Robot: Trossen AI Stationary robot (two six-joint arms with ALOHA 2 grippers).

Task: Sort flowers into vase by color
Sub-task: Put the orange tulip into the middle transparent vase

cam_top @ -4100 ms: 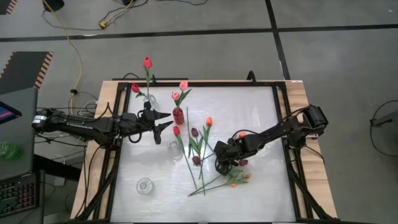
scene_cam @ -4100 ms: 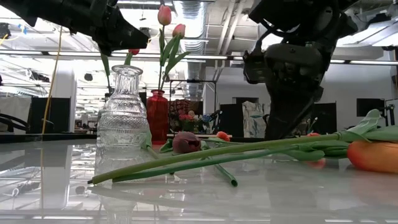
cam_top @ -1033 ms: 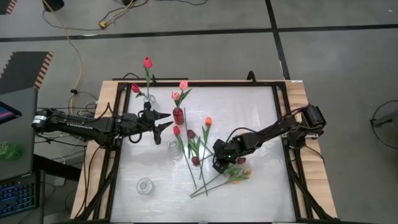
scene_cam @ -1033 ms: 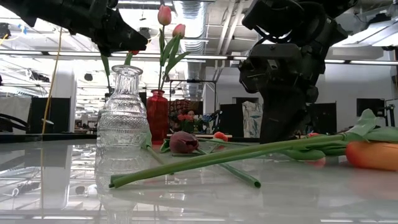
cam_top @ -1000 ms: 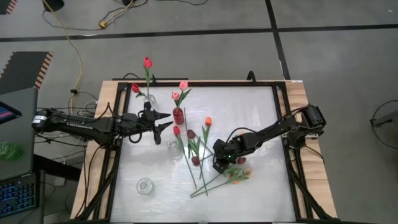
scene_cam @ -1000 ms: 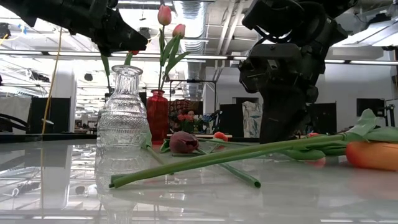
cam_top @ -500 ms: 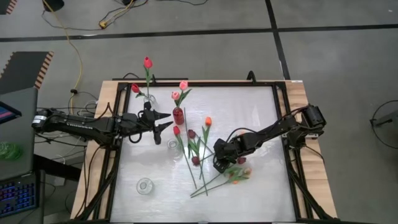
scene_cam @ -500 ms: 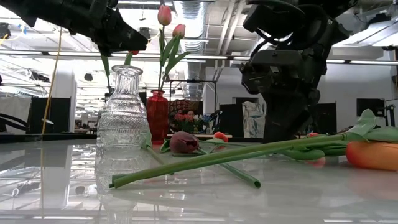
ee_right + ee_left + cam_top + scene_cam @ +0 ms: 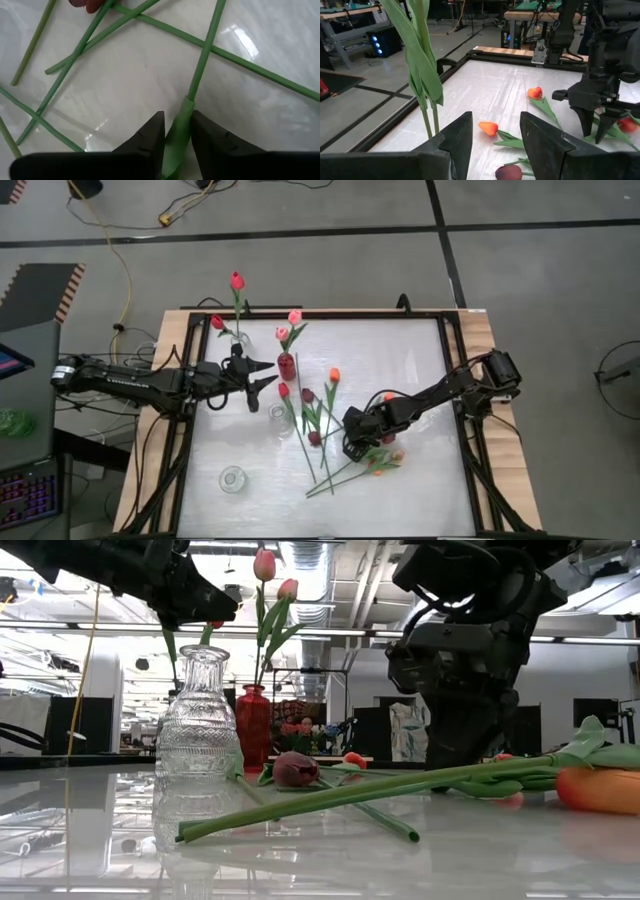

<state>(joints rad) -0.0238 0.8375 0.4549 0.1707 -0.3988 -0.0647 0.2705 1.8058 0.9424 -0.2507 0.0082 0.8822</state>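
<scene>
Two pink tulips fill your red vase; right gripper pinches a green stem, left gripper spread

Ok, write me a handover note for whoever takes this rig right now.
Right gripper: low over the loose pile at mid-table, fingers either side of a green stem, looks gripped but nothing lifted clear yet.
Left gripper: open, empty, waiting near the table's left side beside the vases.
Done: two red flowers in the clear vase at the far left corner; two pink flowers in the red vase.
Left: the orange, maroon and red flowers lying on the table. Two clear vases stand empty.
</scene>
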